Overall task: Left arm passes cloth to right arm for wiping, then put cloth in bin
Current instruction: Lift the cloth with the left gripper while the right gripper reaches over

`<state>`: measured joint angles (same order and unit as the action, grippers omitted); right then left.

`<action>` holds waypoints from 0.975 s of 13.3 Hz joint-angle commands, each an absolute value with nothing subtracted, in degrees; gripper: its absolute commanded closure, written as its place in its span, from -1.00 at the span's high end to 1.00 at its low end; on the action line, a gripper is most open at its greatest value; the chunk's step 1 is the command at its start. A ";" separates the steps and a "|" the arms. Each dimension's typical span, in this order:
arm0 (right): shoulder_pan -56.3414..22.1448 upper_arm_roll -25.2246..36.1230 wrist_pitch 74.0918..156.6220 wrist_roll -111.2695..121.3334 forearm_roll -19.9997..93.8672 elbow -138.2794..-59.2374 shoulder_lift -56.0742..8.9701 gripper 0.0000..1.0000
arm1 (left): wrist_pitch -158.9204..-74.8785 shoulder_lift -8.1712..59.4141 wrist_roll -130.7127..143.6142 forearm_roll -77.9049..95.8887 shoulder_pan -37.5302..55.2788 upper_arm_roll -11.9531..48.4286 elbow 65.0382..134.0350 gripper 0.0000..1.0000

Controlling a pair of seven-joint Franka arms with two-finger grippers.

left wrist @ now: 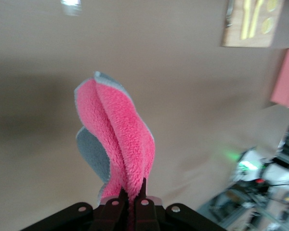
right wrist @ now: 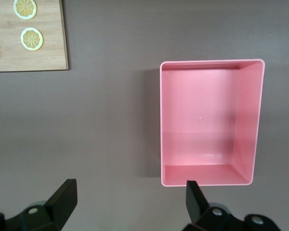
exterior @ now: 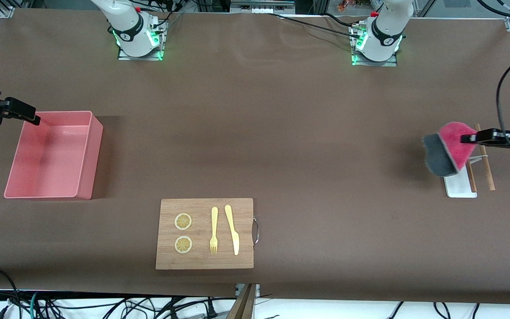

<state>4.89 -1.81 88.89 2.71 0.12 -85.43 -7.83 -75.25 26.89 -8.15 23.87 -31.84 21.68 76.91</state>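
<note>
The cloth [exterior: 450, 148] is pinched in the closed jaws of the left gripper [exterior: 466, 138], over the white tray [exterior: 458, 187]. At nine o'clock, the right gripper [exterior: 33, 118] hangs wide open, holding nothing, over the bin [exterior: 87, 166]. Handover, wiping and binning are judged undone.

what i can't see well

my cloth [exterior: 447, 146] hides part of the white tray [exterior: 460, 186] under it. both my arms run off the front picture's sides. in my left wrist view, the cutting board [left wrist: 248, 24] is blurry and cut off.
</note>
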 commanded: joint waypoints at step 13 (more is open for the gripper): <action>-4.20 -2.28 94.02 -16.41 6.33 -85.08 -15.29 1.00 | -117.64 29.87 42.96 43.51 -2.93 38.14 76.99 -1.00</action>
<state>-1.86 -2.44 91.92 -11.09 5.15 -85.95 -14.37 -111.99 28.04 40.77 42.02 -6.90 38.47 77.33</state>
